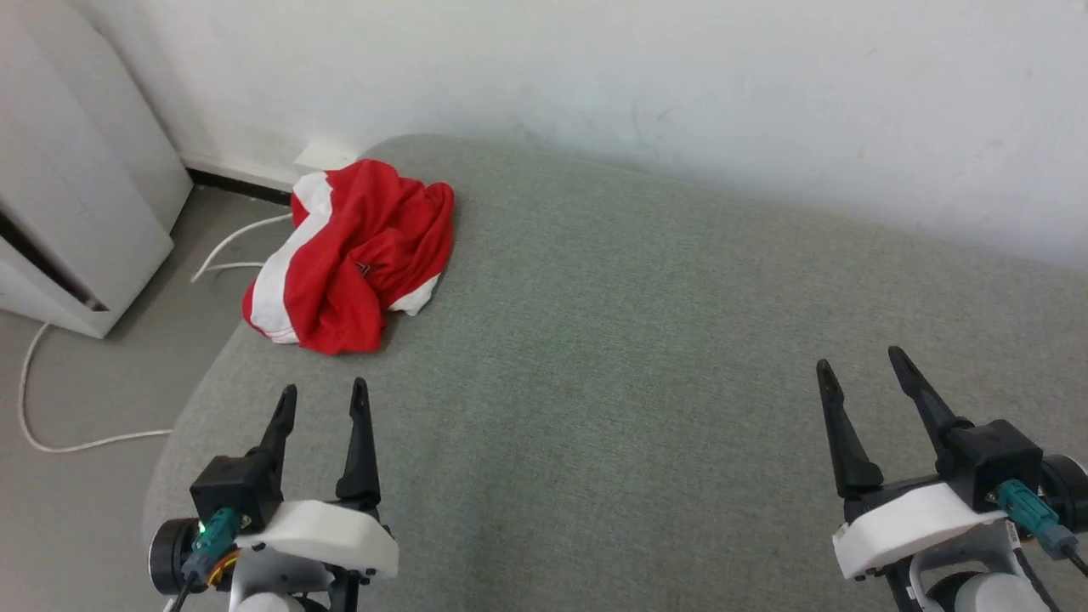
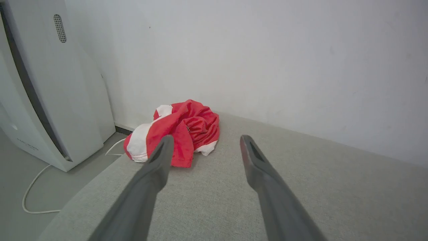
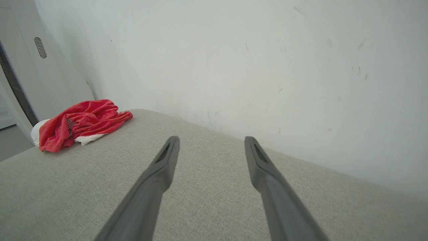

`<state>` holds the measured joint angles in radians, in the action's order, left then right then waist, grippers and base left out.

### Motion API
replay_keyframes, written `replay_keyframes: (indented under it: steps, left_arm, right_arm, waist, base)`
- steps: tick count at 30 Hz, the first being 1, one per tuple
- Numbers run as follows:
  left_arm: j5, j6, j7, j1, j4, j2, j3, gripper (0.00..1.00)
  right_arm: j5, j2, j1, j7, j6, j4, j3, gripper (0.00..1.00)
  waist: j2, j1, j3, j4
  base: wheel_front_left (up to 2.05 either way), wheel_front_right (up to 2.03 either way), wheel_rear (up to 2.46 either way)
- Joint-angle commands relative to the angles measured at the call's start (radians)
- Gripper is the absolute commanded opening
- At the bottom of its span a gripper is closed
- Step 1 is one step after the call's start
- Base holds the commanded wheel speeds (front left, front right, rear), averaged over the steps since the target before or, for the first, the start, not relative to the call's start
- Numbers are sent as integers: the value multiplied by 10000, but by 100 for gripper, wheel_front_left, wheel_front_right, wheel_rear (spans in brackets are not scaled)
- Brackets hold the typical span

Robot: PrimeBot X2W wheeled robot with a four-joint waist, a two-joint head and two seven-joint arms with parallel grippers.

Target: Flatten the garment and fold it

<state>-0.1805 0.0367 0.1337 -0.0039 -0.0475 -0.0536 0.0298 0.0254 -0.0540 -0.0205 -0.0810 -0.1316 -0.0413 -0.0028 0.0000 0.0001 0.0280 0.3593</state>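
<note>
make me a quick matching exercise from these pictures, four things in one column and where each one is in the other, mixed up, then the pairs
Column one
1 shorts
2 cable
3 left gripper
4 white appliance

Column two
a standing on the floor, left of the cushion
b open, over the cushion's near left part
c crumpled at the cushion's far left corner
d trailing loose across the floor

Pairs: 1-c, 2-d, 3-b, 4-a

Garment (image 1: 353,255): thin red cloth, crumpled. Cushion (image 1: 646,357): grey woven fabric, matt. Fingers (image 2: 152,174): matt dark plastic.
</note>
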Motion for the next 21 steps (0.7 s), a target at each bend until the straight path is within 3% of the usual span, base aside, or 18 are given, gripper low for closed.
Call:
replay_keyframes:
  steps: [1, 11, 21]
  left_arm:
    - [-54, 74, 100, -202, -28, 19, 39, 100]
    - [-170, 96, 309, -836, 57, 21, 21, 100]
    - [-164, -316, 518, -3119, -148, -58, -965, 100]
  right_arm:
    - [-94, 20, 12, -82, 5, -80, 12, 100]
    - [-166, 23, 224, -97, 6, -212, 99, 100]
    - [-408, 26, 834, -42, 7, -435, 323, 100]
  waist:
    - [0, 0, 66, 140]
    - [0, 0, 525, 197]
    - [0, 0, 1737, -464]
  base:
    - [0, 0, 0]
    - [0, 0, 0]
    - [0, 0, 0]
